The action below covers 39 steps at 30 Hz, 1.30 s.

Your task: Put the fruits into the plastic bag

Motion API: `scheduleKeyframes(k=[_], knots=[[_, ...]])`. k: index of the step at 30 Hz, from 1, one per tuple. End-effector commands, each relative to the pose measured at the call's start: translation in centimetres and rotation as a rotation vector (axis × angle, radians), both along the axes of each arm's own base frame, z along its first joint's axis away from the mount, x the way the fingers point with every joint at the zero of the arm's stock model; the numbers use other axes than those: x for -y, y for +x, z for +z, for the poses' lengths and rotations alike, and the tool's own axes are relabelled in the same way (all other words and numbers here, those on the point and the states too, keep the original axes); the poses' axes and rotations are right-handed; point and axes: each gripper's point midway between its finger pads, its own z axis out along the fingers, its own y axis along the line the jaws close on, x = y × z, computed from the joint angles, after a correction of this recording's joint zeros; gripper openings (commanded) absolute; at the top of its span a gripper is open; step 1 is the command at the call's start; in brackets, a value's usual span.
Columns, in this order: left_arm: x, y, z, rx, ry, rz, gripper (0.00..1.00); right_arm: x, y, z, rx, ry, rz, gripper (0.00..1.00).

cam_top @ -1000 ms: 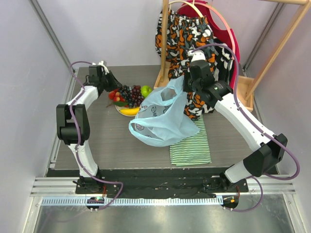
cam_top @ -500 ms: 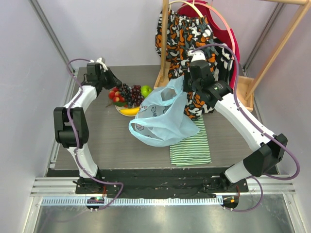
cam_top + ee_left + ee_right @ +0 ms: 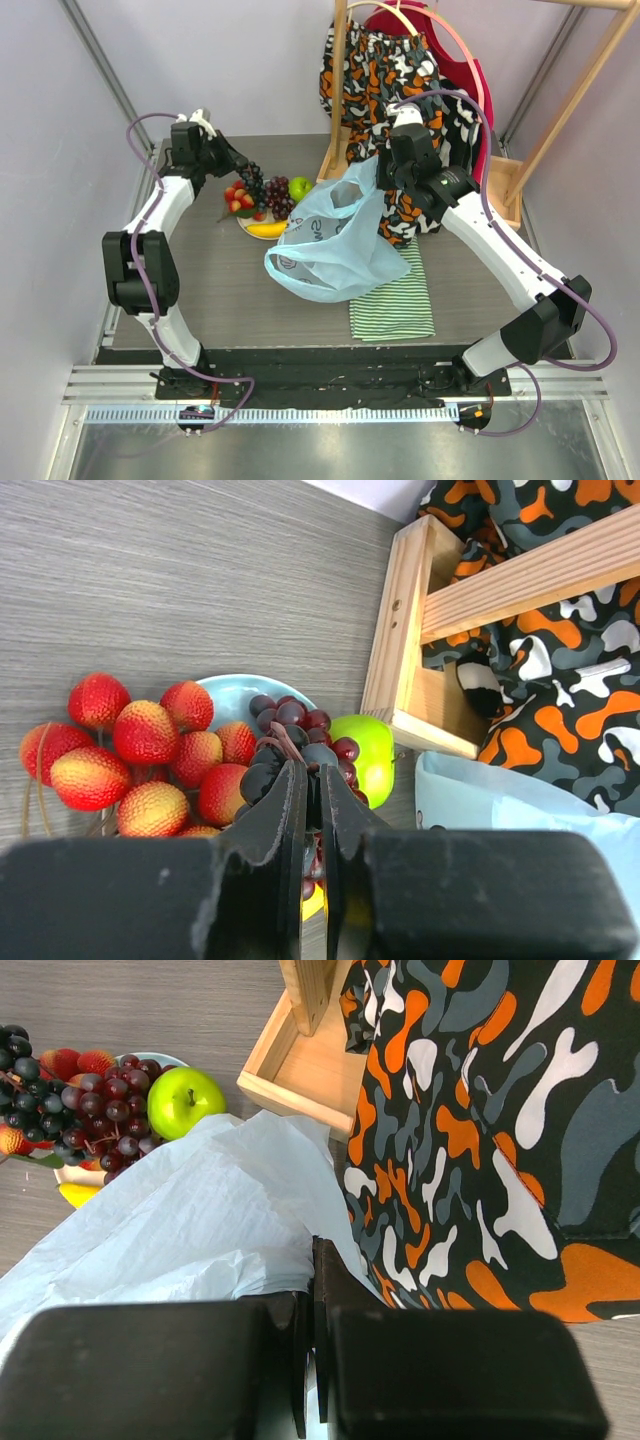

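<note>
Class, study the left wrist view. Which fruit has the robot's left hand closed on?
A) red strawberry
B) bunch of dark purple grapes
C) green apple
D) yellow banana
B: the left hand is pinched shut on the stem of the bunch of dark purple grapes, beside the round green apple.

Table (image 3: 200, 290): dark grey, wood-grain top, rectangular, running far to near between pale walls.

Lying directly on it:
- Plate (image 3: 228, 686), pale, round; far left of centre.
- Plastic bag (image 3: 330, 250), translucent light blue; lower part resting at centre, just right of the plate and overlapping the cloth's left edge.
- Striped cloth (image 3: 395, 300), green and white, folded flat; near right of centre.
- Wooden frame (image 3: 505, 195), pale timber base; far right corner.
</note>
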Motion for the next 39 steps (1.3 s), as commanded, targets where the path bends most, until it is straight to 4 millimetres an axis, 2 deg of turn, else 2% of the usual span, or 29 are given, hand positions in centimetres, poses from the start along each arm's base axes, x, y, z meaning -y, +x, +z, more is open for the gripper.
scheduleKeyframes(k=[1, 6, 15, 20, 22, 23, 24, 34, 38, 39], knots=[[0.4, 0.1, 5.3, 0.142, -0.037, -0.018, 0.0, 0.1, -0.2, 2.8, 0.056, 0.044, -0.002, 0.01], [1.3, 0.0, 6.9, 0.169, -0.098, -0.054, 0.0, 0.2, -0.2, 2.9, 0.058, 0.044, -0.003, 0.01], [1.4, -0.7, 9.4, 0.227, -0.104, -0.051, 0.0, 0.3, -0.5, 2.9, 0.056, 0.046, -0.003, 0.01], [1.6, -1.1, 11.4, 0.299, -0.099, -0.061, 0.0, 0.3, -0.5, 2.9, 0.055, 0.045, -0.001, 0.01], [1.9, -1.9, 13.4, 0.368, -0.097, -0.079, 0.0, 0.3, -0.4, 2.9, 0.057, 0.045, -0.004, 0.01], [2.0, -2.1, 13.4, 0.374, -0.102, -0.084, 0.0, 0.2, -0.4, 2.9, 0.056, 0.046, 0.001, 0.01], [2.0, -2.3, 14.3, 0.409, -0.106, -0.088, 0.0, 0.2, -0.4, 2.9, 0.054, 0.047, 0.0, 0.01], [3.5, -6.6, 20.1, 0.584, -0.118, -0.197, 0.0, -0.1, -0.4, 3.1, 0.055, 0.056, 0.013, 0.01], [6.3, -10.4, 22.4, 0.651, -0.14, -0.384, 0.0, -0.1, -0.4, 3.5, 0.062, 0.057, 0.018, 0.01], [7.7, -12.3, 22.7, 0.661, -0.148, -0.473, 0.0, -0.1, -0.5, 3.4, 0.061, 0.056, 0.017, 0.01]])
